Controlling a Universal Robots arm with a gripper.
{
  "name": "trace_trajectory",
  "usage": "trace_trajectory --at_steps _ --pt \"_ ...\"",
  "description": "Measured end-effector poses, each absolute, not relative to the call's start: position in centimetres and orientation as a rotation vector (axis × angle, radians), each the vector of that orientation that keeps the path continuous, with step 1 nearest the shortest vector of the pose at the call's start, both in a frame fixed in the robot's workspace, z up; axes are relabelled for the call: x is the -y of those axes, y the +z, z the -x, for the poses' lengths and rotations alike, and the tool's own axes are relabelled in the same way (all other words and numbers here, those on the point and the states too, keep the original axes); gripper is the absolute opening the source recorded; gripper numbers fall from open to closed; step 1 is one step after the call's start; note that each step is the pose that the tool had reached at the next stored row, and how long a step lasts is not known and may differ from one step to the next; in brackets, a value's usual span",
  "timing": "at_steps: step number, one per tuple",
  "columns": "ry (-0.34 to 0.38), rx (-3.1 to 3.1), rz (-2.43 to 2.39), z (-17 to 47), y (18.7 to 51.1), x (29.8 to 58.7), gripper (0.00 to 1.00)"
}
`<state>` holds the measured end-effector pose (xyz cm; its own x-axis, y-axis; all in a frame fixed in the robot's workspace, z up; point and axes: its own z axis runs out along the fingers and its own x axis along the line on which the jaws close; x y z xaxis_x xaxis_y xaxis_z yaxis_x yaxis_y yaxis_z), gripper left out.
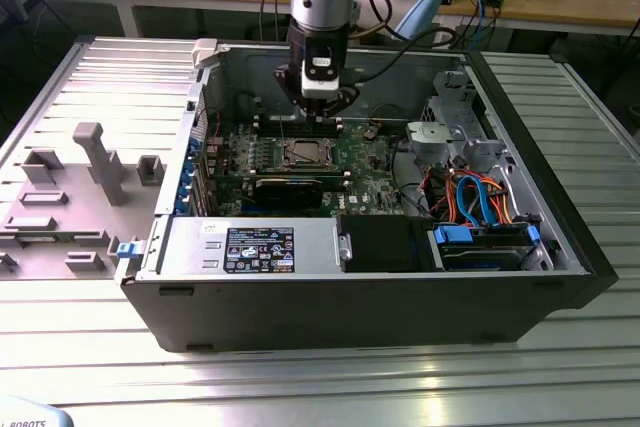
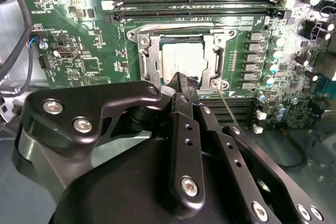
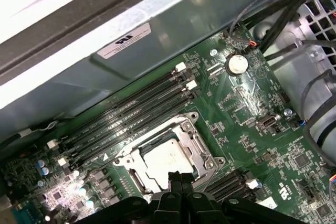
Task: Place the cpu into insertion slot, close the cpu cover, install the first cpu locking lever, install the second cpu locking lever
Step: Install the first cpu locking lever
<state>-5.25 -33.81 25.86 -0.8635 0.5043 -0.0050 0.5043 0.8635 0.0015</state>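
The cpu (image 2: 182, 60) lies flat in the insertion slot (image 2: 148, 64) on the green motherboard, its silver top showing in both wrist views (image 3: 167, 157). The cpu cover (image 2: 216, 59) lies down around it as a metal frame. A thin wire locking lever (image 2: 227, 105) sticks out from one corner of the socket. My gripper (image 2: 181, 81) hangs just above the socket's edge, its black fingers pressed together and holding nothing. In the exterior view the gripper (image 1: 322, 99) hovers above and slightly behind the socket (image 1: 303, 154).
Long black RAM slots (image 3: 131, 111) run beside the socket. The open computer case (image 1: 300, 297) encloses the board, with a black card (image 1: 288, 187), a power supply (image 1: 250, 245) and drive bays with orange and blue cables (image 1: 478, 202). A grey fixture tray (image 1: 80, 177) lies at the exterior view's left.
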Motion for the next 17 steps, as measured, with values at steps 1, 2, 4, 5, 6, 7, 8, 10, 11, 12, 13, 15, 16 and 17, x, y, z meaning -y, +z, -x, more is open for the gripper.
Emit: trace_trajectory --at_steps 1,2,4,5,6,7,8,10,11,12,13,15,16,17 --pt "0.000 -3.030 -0.809 5.25 25.86 33.81 0.11" --pt "0.000 -3.035 -0.790 5.25 25.86 33.81 0.11" --pt "0.000 -3.044 -0.755 5.25 25.86 33.81 0.11" --pt "0.000 -3.047 -0.741 5.25 25.86 33.81 0.11" --pt "0.001 -3.054 -0.715 5.25 25.86 33.81 0.11" --pt "0.001 -3.057 -0.699 5.25 25.86 33.81 0.11" --pt "0.001 -3.062 -0.679 5.25 25.86 33.81 0.11" --pt "0.001 -3.077 -0.607 5.25 25.86 33.81 0.11" --pt "0.001 -3.084 -0.569 5.25 25.86 33.81 0.11" --pt "0.001 -3.091 -0.534 5.25 25.86 33.81 0.11" --pt "0.001 -3.095 -0.507 5.25 25.86 33.81 0.11" --pt "0.001 -3.106 -0.436 5.25 25.86 33.81 0.11" --pt "0.001 -3.109 -0.417 5.25 25.86 33.81 0.11" --pt "0.001 -3.112 -0.395 5.25 25.86 33.81 0.11"
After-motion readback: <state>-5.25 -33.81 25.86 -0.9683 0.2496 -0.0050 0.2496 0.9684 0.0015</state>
